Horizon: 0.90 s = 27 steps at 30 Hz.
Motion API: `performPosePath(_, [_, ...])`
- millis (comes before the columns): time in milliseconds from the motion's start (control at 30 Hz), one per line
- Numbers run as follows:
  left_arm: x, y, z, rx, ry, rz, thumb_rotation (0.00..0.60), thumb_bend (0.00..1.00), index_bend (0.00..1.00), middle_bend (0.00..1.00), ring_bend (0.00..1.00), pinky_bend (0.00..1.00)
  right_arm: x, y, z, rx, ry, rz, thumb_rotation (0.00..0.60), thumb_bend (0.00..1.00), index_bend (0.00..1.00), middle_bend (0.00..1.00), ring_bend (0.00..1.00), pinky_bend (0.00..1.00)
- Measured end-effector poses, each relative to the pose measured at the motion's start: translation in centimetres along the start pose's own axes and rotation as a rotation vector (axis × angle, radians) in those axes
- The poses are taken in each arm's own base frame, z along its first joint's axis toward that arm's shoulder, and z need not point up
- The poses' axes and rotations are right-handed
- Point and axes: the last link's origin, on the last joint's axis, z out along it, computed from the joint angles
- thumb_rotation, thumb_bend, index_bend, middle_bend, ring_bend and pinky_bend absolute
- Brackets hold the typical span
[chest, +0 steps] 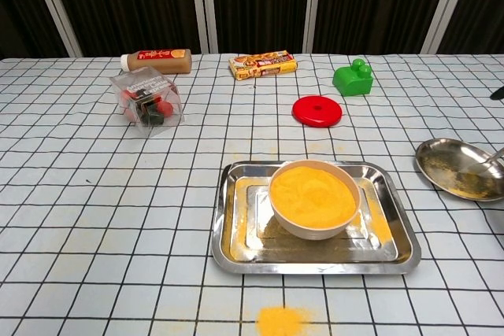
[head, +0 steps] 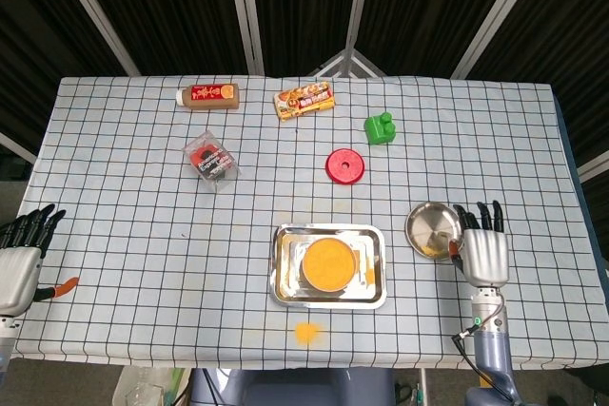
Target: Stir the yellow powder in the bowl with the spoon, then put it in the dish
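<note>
**A:** Start at the left. What is the left hand [head: 19, 254] doing?

**B:** It hangs at the table's left edge with its fingers spread and nothing in them, well apart from the work. A small orange piece shows just beside it; I cannot tell what that is.

**A:** And the middle?

**B:** The bowl [chest: 314, 199] of yellow powder [head: 328, 262] stands in the steel tray [chest: 394, 234], heaped nearly to the rim. Loose powder dusts the tray, and a small spill [chest: 282, 320] lies on the checked cloth [head: 143, 235] in front of it. I judge the powder light and easily scattered, so any stirring wants a slow, shallow stroke.

**A:** Where is the spoon?

**B:** The spoon [chest: 487, 164] lies in the round metal dish [head: 430, 227] on the right, bowl end down among yellowish residue, handle slanting up over the right rim.

**A:** Does the right hand have it?

**B:** The right hand [head: 483, 252] sits just beside the dish with its fingers straight and apart. From the head view it seems to hold nothing, though its thumb side is close to the handle.

**A:** How would the spoon handle?

**B:** Thin, stiff, smooth metal, likely slippery. I would pinch the handle well up from the rim; the shallow dish looks light enough to slide if nudged.
</note>
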Motion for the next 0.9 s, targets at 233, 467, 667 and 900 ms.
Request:
performPosePath(233, [-0.1, 0.0, -0.1, -0.002, -0.007, 0.0, 0.6, 0.0, 0.0, 0.0, 0.0, 0.0, 0.6, 0.2, -1.0, 0.004, -0.024, 0.007, 0.6, 0.37, 0.04, 0.21, 0.02, 0.0])
performPosePath(467, [0.0, 0.1, -0.3, -0.007, -0.006, -0.004, 0.6, 0.0, 0.0, 0.0, 0.0, 0.0, 1.0, 1.0, -2.4, 0.011, -0.055, -0.014, 0.6, 0.34, 0.02, 0.18, 0.0, 0.0])
performPosePath(667, [-0.1, 0.1, -0.3, -0.008, -0.013, 0.002, 0.6, 0.0, 0.0, 0.0, 0.0, 0.0, 1.3, 1.3, -3.2, 0.037, -0.079, -0.092, 0.6, 0.31, 0.01, 0.17, 0.0, 0.0])
performPosePath(900, [-0.1, 0.1, -0.4, -0.009, -0.021, 0.014, 0.6, 0.0, 0.0, 0.0, 0.0, 0.0, 2.0, 1.6, -4.0, 0.05, -0.111, -0.202, 0.6, 0.31, 0.01, 0.15, 0.0, 0.0])
